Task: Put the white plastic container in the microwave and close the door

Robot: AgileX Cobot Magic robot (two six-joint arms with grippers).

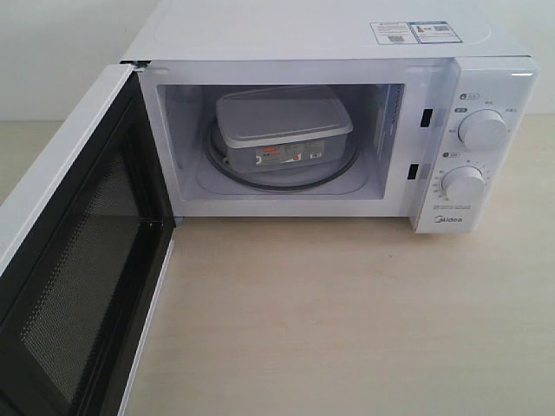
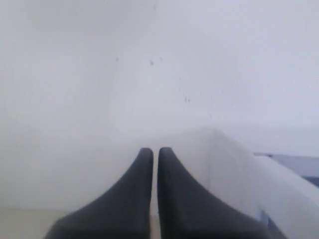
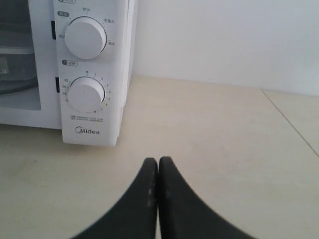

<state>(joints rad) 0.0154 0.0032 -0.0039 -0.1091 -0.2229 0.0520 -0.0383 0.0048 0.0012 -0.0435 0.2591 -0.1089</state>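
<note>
Across the surface (image 1: 347, 312), could skid the whole microwave (image 1: 347, 52) toward 12 o'clock under a hard shove. Might leave the door (image 1: 78, 260), swung wide at 8 o'clock, unlatched after a glancing push. Already shows the white plastic container (image 1: 282, 130) on the turntable (image 1: 286, 185). Shows left tool (image 2: 155, 152) and right tool (image 3: 158, 162) pressed together, empty.

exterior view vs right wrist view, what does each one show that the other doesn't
Only the exterior view shows the open white door with its black inner face, and the whole lidded rectangular white plastic container on the glass turntable. Only the right wrist view shows the right gripper, its dark fingers shut together above the beige table. Both show the white boxy microwave's two round white dials and Midea logo.
</note>
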